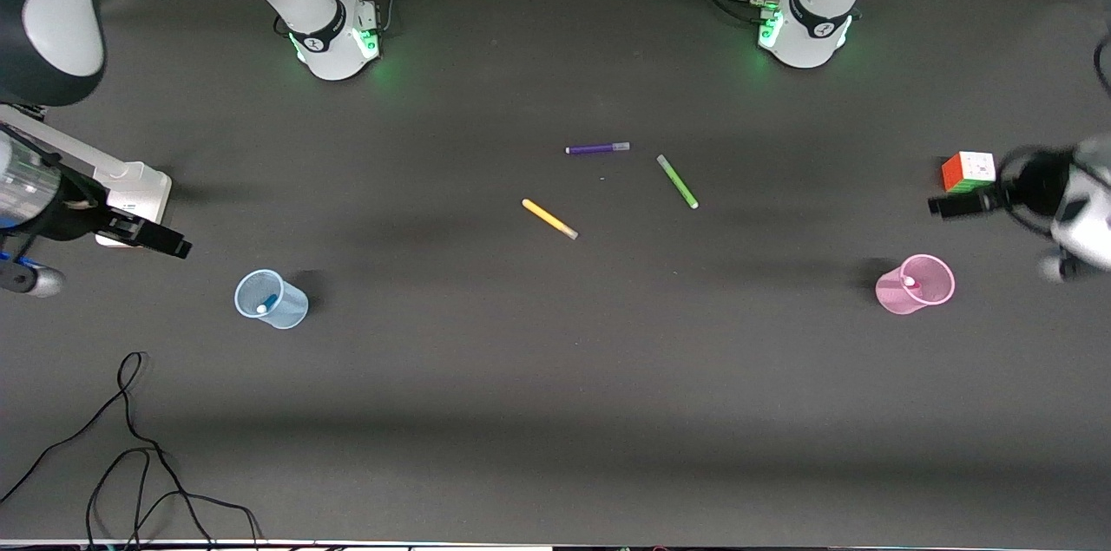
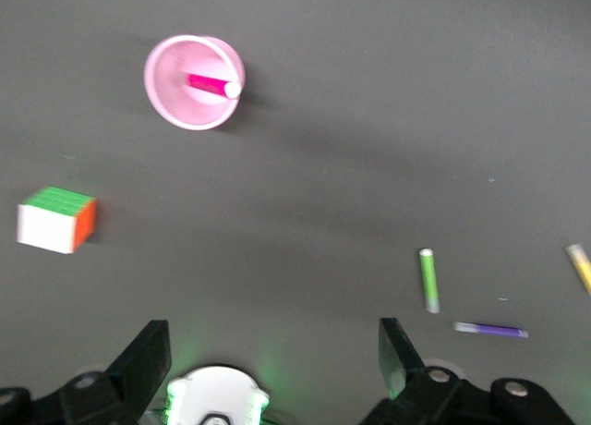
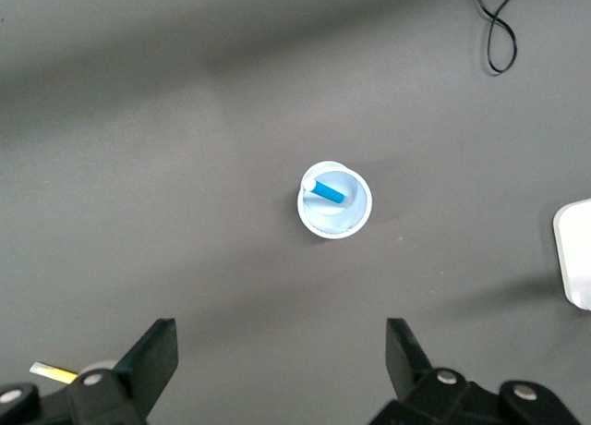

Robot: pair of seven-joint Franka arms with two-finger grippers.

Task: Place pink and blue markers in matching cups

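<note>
The sky-blue marker stands tilted inside the pale blue cup, toward the right arm's end of the table. The right wrist view also shows the marker in the cup. The pink marker stands inside the light pink cup, toward the left arm's end, and the left wrist view shows this marker and cup too. My left gripper is open and empty, up over the table beside the pink cup. My right gripper is open and empty, up beside the blue cup.
A purple marker, a green marker and a yellow marker lie at the table's middle. A colour cube sits by the left gripper. A white stand is near the right gripper. Black cables trail nearest the front camera.
</note>
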